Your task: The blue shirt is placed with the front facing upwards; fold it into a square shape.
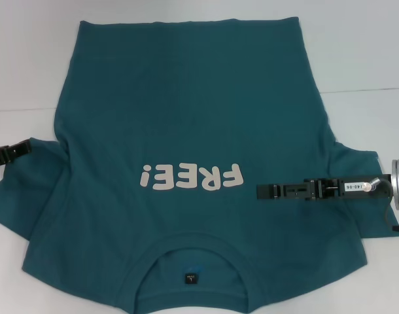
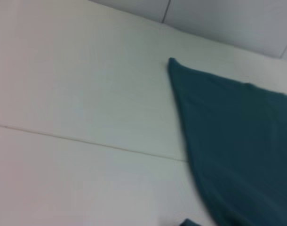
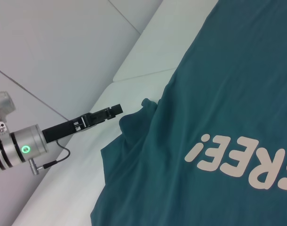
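Shirt [image 1: 186,118] lies print-up; right gripper [image 1: 261,191] over chest, left gripper [image 1: 26,149] at sleeve, jaws' state unclear.

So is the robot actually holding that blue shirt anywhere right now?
It cannot be told. The right gripper lies over the blue shirt beside the FREE! print; the left gripper is at the left sleeve.

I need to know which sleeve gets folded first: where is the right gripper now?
In the head view the right gripper reaches in from the right over the blue shirt, its tip just right of the "FREE!" print.
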Available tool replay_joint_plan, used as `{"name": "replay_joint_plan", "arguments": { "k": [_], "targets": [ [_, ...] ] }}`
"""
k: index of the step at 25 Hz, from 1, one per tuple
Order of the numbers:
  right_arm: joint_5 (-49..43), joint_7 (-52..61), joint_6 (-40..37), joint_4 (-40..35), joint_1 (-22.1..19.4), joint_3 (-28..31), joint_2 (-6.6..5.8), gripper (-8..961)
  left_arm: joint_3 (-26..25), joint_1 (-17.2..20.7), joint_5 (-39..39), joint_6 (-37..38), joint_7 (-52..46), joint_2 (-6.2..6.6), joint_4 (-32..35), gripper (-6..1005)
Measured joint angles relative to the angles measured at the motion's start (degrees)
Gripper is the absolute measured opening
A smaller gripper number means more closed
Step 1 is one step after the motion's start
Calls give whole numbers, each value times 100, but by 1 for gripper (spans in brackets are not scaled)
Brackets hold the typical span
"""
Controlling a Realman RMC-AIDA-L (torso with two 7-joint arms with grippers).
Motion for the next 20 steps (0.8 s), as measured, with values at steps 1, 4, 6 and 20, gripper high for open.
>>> {"name": "replay_joint_plan", "arguments": {
  "k": [1,4,6,20],
  "targets": [
    [0,0,0,2,0,0,0,924,99,-5,0,-106,1,-6,-5,874],
    [0,11,0,8,-5,-1,0,924,280,-32,-1,-287,4,-26,-71,874],
    [0,37,0,10,-8,0,0,924,302,-48,-2,-324,6,-30,-141,875],
    [-27,119,8,9,-17,0,-16,925,390,-78,-3,-314,-3,-14,-297,874]
  ]
}}
